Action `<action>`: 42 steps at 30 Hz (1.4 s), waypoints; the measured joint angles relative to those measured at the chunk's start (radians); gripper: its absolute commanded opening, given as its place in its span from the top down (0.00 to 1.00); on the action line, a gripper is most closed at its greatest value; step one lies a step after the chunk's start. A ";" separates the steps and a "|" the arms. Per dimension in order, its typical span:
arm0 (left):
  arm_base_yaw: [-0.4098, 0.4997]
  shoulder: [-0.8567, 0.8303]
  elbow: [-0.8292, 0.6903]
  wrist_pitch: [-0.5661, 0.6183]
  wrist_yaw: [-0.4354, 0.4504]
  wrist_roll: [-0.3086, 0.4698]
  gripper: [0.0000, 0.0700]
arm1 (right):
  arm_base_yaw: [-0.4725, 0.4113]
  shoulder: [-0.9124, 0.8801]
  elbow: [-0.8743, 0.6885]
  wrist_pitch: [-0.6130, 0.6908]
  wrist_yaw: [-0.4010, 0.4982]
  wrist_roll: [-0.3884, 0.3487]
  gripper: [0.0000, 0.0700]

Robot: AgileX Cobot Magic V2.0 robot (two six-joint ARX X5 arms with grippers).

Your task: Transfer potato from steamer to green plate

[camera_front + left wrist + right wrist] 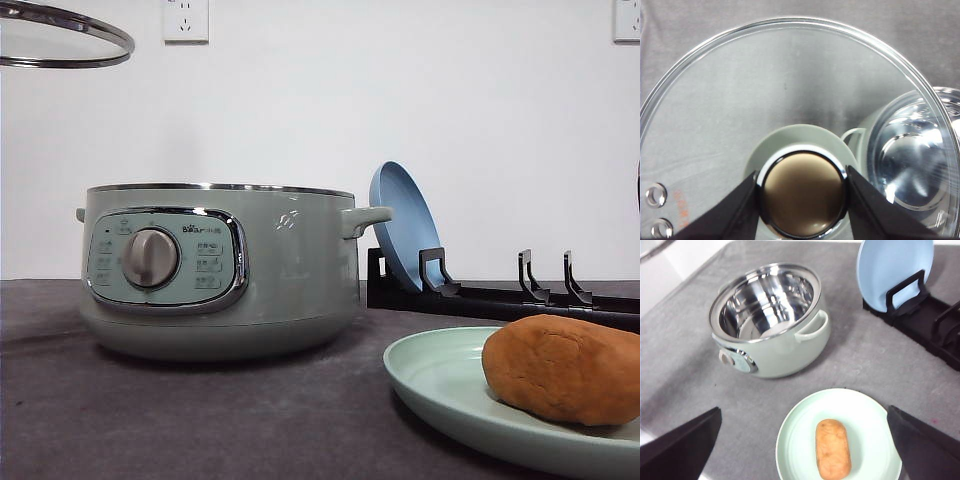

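Potato [565, 368] lies on the green plate [440, 385] in front, the steamer [215, 270] open beside it. At the left wrist, the left tool [802, 195] clamps the lid knob [802, 192], keeping the glass lid [790, 100] aloft, clear. At the right wrist, the right tool [802, 440] hangs spread wide above the plate, empty.

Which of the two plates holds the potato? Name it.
The green plate, lying flat on the table with the potato on it. The blue plate stands upright in the black rack and holds nothing.
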 measured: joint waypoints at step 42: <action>-0.443 0.241 0.000 0.057 0.082 0.020 1.00 | 0.000 -0.004 0.000 0.023 0.002 0.018 0.00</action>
